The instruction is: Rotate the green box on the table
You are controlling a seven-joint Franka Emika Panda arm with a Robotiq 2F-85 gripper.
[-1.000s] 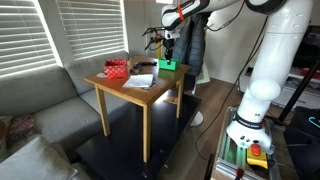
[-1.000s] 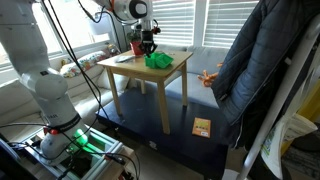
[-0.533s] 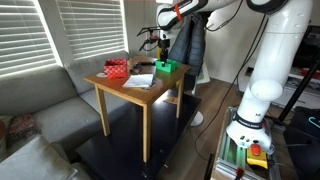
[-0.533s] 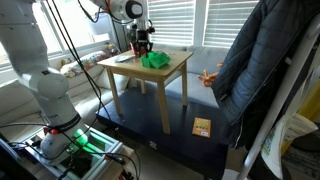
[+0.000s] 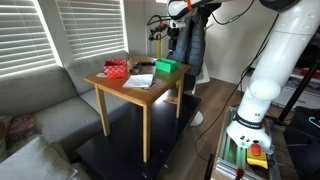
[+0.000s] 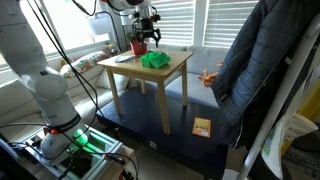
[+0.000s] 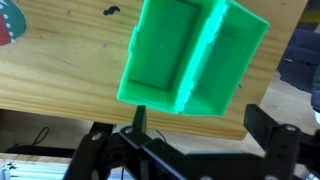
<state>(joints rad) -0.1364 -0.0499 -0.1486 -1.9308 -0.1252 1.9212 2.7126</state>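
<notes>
Wrist view, nearest: jaws spread wide and empty, one tip at each lower side of the frame, touching nothing. Just beyond them: green box (image 7: 190, 55), open side up, flat on the wooden counter (image 7: 60, 70), close to its near edge and skewed against the wood grain. Box roughly centred between the lines of the two jaws, yet well below them and free of contact.

In both exterior views: jaws high above the counter; in the first, box near the right corner. Further left: red patterned box (image 5: 117, 69), well apart from the green one. Farthest: dark jacket (image 5: 190, 45) hanging behind the counter.

Probable stage: box just released, jaws now open and raised clear of it. Skewed lie of the box in keeping with this, leaving little beyond clearing the arm away.
</notes>
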